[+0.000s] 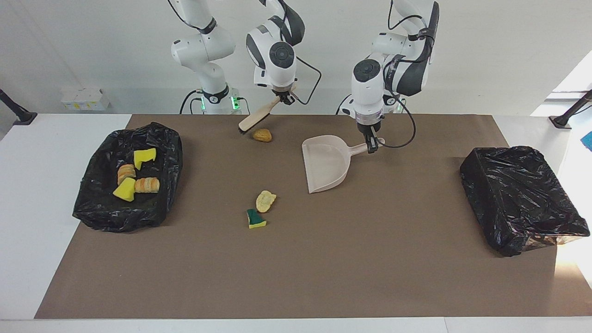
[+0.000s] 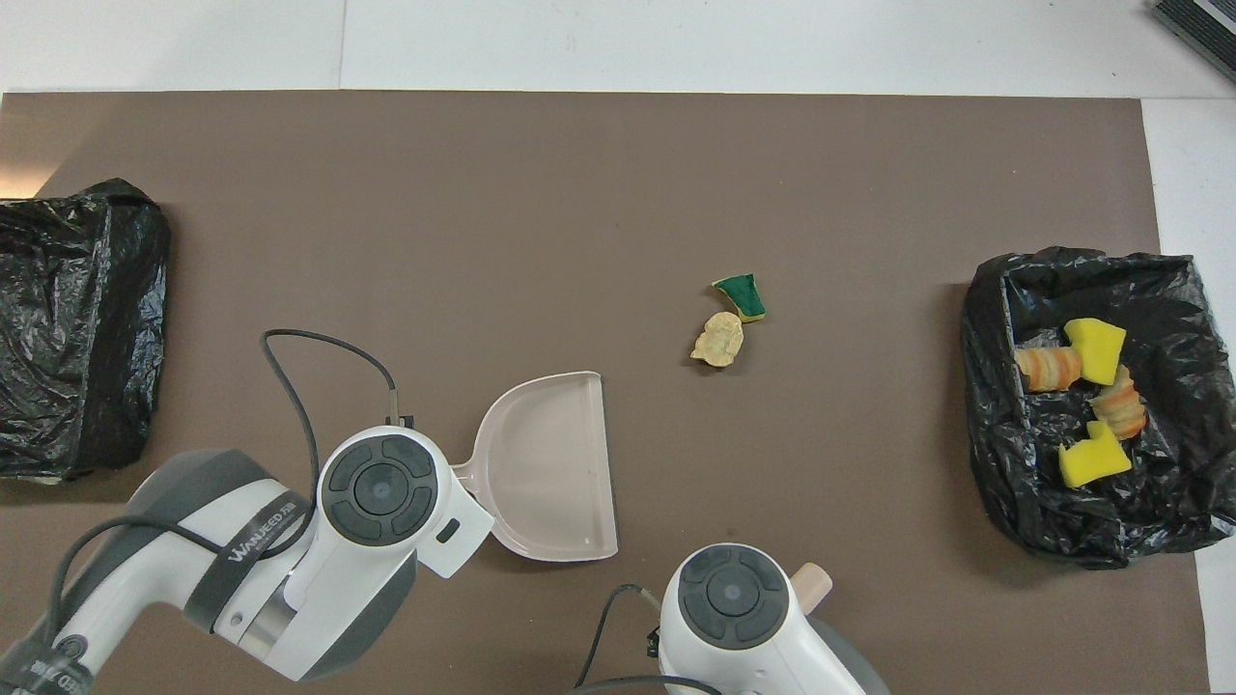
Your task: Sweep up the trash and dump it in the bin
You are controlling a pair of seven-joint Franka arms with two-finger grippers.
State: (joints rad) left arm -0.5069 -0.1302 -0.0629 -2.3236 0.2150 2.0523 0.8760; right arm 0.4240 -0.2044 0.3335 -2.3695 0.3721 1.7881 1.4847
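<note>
Brown matting covers the white table [image 1: 27, 194], with a white wall at the top of the facing view. Three scraps lie loose on the mat: a golden bread chunk [image 1: 262, 135] in the upper middle of the facing view, and lower down, near the frame's centre, a pale bread piece [image 1: 265, 201] just beside a green-topped sponge [image 1: 255, 219]. Four more scraps, yellow sponge bits and bread rolls, sit in the black-lined bin [image 1: 95, 206] at the left of that view. A second black bin [image 1: 518, 194] sits at its right.

All these scraps look light, soft and springy; they should slide or tumble easily under bristles and may skip past a dustpan lip if pushed fast. They are better swept than pinched, with a low, slow stroke.

In the upper middle of the facing view, the right gripper [image 1: 287, 96] has its jaws clamped on the handle of the brush [image 1: 255, 120], whose bristles hang just beside the golden chunk. To the right of it there, the left gripper [image 1: 371, 147] is closed on the handle of the dustpan [image 1: 326, 164], its open lip facing the lower left of the frame, well apart from the golden chunk.
</note>
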